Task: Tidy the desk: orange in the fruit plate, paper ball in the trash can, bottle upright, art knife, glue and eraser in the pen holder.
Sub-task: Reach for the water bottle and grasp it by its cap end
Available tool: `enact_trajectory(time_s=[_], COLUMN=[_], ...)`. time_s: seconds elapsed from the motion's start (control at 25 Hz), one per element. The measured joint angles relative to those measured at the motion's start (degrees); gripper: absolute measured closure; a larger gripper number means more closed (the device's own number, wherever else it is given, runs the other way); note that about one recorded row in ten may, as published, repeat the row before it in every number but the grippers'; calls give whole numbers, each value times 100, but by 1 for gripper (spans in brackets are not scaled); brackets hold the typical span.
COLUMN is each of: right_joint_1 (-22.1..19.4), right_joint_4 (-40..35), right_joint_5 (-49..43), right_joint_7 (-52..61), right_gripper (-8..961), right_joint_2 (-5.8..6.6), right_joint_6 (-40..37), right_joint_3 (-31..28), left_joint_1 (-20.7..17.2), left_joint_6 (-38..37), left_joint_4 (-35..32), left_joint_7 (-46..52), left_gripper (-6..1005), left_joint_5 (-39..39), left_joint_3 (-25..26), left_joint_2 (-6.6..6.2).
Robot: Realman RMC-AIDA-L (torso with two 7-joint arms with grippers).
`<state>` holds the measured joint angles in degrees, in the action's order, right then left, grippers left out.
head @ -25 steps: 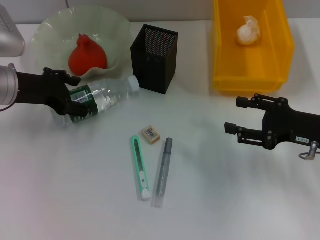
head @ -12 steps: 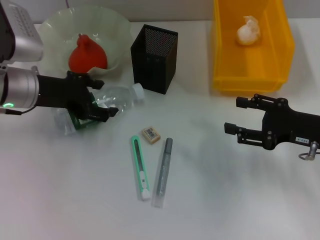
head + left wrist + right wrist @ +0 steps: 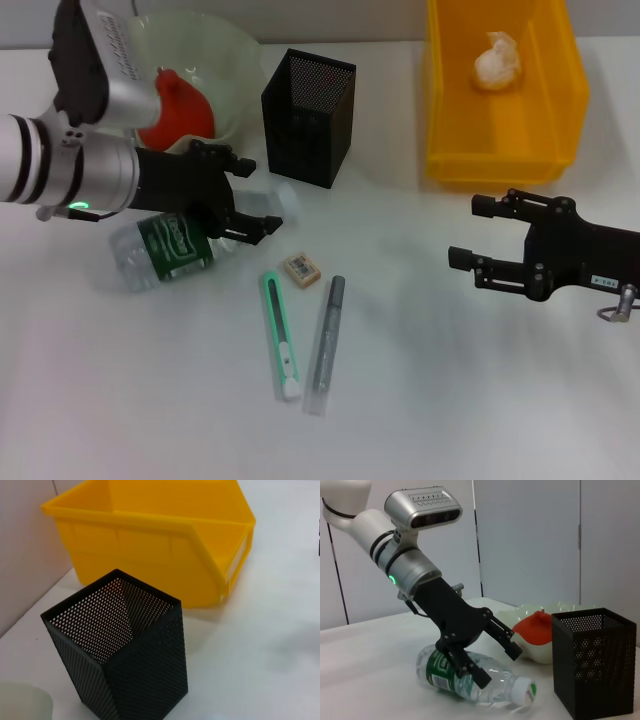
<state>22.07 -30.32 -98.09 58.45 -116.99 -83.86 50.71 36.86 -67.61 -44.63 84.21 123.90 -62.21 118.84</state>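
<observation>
I'm reading 2 of 6 items as done: the orange [image 3: 178, 108] is sitting in the fruit plate [image 3: 225, 55], and the paper ball [image 3: 497, 60] is lying in the yellow trash can [image 3: 555, 95]. Left: the bottle [image 3: 170, 245] is lying on its side on the table [image 3: 480, 380], and the art knife [image 3: 281, 335], the glue [image 3: 326, 345] and the eraser [image 3: 301, 269] are lying loose in front of the pen holder [image 3: 308, 115], which is looking empty in the left wrist view.

I'm working the left claw [image 3: 240, 195] at the bottle now. Its fingers are spread, straddling the clear neck half, near the cap [image 3: 526, 692]. In the right wrist view one finger is pressing along the bottle's side and the other is standing above it, so I'm calling it released rather than clenched, though contact is hard to judge from here. The bottle's green label end is lying under the wrist.

The right claw [image 3: 478, 235] is hovering parked over bare table in front of the trash can, fingers apart, grasping nothing.
</observation>
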Motion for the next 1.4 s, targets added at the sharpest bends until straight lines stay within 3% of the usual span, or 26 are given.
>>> enact_trajectory(time_s=[0.16,0.44,1.4], right_joint_1=[-13,-19,-10], right_joint_4=[0,0,-31], right_joint_5=[-4,-9,-9], right_joint_7=[0,0,-1], right_gripper=[209,210,209], right_joint_2=[0,0,3], right_joint_6=[0,-1,43], right_joint_3=[0,0,-5], left_joint_1=[99,379,498], left_joint_6=[238,408,404], left_joint_4=[189,630,739], left_joint_7=[45,26,105], left_gripper=[156,156,156], left_joint_5=[-51,-59,-52], left_joint_3=[-313,-398,-608], left_joint_2=[16,16,15])
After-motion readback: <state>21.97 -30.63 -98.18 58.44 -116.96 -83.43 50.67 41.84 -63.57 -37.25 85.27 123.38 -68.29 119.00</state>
